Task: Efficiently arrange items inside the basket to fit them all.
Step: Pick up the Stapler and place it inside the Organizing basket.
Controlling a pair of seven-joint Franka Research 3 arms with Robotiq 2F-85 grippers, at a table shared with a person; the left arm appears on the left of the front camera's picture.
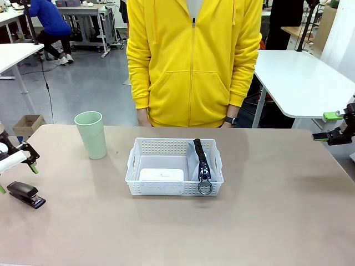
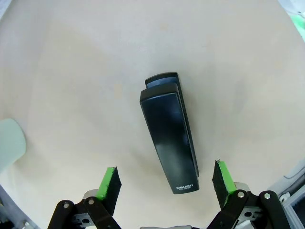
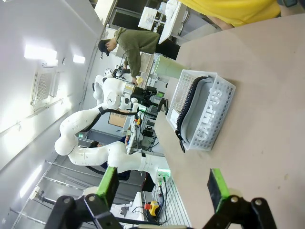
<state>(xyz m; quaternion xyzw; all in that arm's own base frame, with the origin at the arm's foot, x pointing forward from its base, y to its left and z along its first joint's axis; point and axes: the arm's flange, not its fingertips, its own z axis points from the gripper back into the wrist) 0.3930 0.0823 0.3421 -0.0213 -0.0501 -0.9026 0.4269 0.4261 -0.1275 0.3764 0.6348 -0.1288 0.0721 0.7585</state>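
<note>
- Judged as the fetching step for the small black stapler point(image 2: 167, 138), one of two items not yet inside the shallow white rectangular plastic basket with lattice sides point(image 1: 166, 189).
- Showed the grey zip pouch with black zipper and ring pull point(image 1: 191, 162) standing on edge along the basket's right side, and the white rounded rectangular box point(image 1: 161, 175) lying flat at its front left.
- Left the pale green plastic cup point(image 1: 91, 134) upright on the beige tabletop point(image 1: 266, 210), just beside the basket's left end and well apart from the stapler.
- Placed the stapler flat on the tabletop near the robot's left front corner, far from the basket.
- Showed the left hand point(image 2: 167, 181) released, green pads spread wide and grasping nothing, poised directly over the stapler.
- Set the stapler's printed near end between the two pads in the left wrist view, touching neither, its length running away from the hand at a slight slant.
- Called, most likely, for a straight descent, a squeeze across the stapler's narrow width, then a lift and a carry rightward to the basket.
- Suggested the bare patch behind the white box as the likeliest spot, with room kept for the cup.
- Showed the right hand point(image 3: 164, 187) released too, empty, raised beyond the tabletop's right edge and well apart from the basket.
- Included a person in a yellow zipped hoodie point(image 1: 191, 61) standing at the far side, hands out of sight behind the tabletop edge.
</note>
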